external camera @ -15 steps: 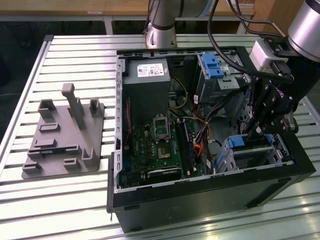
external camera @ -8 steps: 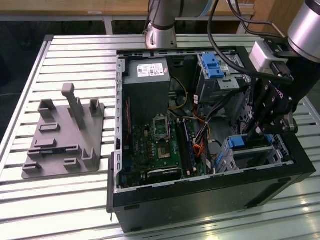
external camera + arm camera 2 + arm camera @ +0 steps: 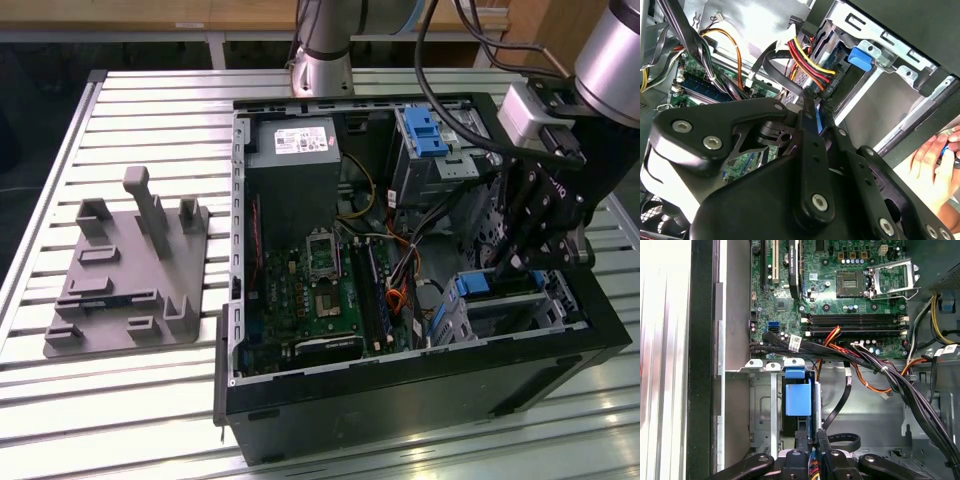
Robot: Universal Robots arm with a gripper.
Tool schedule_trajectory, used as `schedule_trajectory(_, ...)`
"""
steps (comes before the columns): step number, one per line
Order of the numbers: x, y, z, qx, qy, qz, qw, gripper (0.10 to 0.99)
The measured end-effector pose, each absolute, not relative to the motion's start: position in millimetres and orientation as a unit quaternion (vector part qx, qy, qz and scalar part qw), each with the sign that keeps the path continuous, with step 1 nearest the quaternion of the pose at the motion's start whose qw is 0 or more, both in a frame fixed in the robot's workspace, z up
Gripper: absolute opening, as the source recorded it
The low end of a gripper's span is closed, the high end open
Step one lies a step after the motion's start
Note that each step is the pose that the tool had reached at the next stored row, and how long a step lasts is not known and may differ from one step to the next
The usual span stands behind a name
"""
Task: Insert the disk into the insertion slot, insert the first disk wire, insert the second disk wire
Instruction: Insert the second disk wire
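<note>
- Fingers (image 3: 810, 440): the two black fingers stand nearly together, with a narrow gap between them. In the second wrist view they (image 3: 812, 107) pinch a black connector (image 3: 821, 92) that carries red, yellow and black wires (image 3: 807, 62).
- Disk (image 3: 797, 400): its blue caddy sits inside the insertion slot (image 3: 762, 410), directly beyond the fingertips in the first wrist view. In the exterior view the same blue edge (image 3: 475, 283) lies just beside the fingertips (image 3: 512, 262).
- Insertion slot: a silver-grey sheet-metal cage (image 3: 520, 310) in the corner of the open computer case (image 3: 400, 400), just below the fingers.
- Connector position: it is held at the end of the disk; I cannot tell whether it is seated.
- Motherboard (image 3: 850, 295): lies further beyond the fingertips, past a bundle of black cables (image 3: 880, 365).
- A person's hand (image 3: 935, 160) rests outside the case wall, well apart from the fingers.
- Grey fixture plate (image 3: 130, 270): on the slatted worktop (image 3: 60, 400), far from the fingers.
</note>
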State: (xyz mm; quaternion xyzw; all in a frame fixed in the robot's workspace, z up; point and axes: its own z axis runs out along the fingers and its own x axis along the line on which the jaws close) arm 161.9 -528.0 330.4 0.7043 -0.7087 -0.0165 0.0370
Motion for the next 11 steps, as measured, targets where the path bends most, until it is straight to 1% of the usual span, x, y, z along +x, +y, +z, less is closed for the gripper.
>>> schedule_trajectory(9, 162.0, -529.4, 326.4, 0.704, -0.709, -0.016, 0.037, 0.196)
schedule_trajectory(11, 161.8, -529.6, 326.5, 0.704, -0.709, -0.016, 0.037, 0.212)
